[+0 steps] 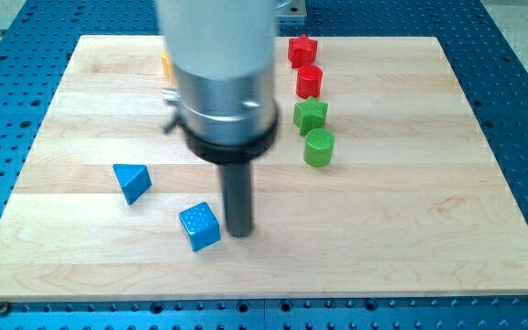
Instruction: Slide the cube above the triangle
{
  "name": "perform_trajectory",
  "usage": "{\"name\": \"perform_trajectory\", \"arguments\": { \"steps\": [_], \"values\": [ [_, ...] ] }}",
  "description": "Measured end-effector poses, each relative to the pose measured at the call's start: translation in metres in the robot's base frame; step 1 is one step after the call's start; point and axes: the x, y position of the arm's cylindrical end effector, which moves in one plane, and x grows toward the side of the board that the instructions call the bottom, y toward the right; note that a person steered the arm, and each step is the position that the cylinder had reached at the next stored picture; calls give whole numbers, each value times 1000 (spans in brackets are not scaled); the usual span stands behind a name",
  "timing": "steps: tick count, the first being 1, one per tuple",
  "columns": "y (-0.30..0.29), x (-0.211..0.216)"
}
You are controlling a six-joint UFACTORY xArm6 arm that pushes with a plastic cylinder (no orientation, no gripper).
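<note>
While our tip (238,231) is resting on the board (447,229), it is sitting just to the view's right of the blue cube (199,226), so close that we cannot tell whether rod and block are touching or a sliver apart. We are carrying no jaws: the end is a plain dark rod, holding nothing, only able to push.

Taking the cube as our landmark, the blue triangle (133,181) is lying up and to the view's left of it, near but clearly apart. The goal spot, above the triangle, is therefore lying farther toward the view's top and left of the cube. Because we are standing on the cube's right side, a push from here would be sending it leftward, below the triangle. We are judging that the tip needs to be working from the cube's lower right, driving it up, and skirting the triangle so it is not knocked.

Well to the upper right of the cube, four blocks are standing in a column: red star (302,49), red cylinder (310,82), green block (310,115), green cylinder (319,147). An orange block (165,65) is peeking out behind the arm.
</note>
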Motion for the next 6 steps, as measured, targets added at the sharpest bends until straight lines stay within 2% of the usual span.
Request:
{"name": "perform_trajectory", "arguments": {
  "steps": [1,2,3,4,6],
  "values": [
    [1,22],
    [-49,17],
    [-60,10],
    [-97,-20],
    [-104,-86]
  ]
}}
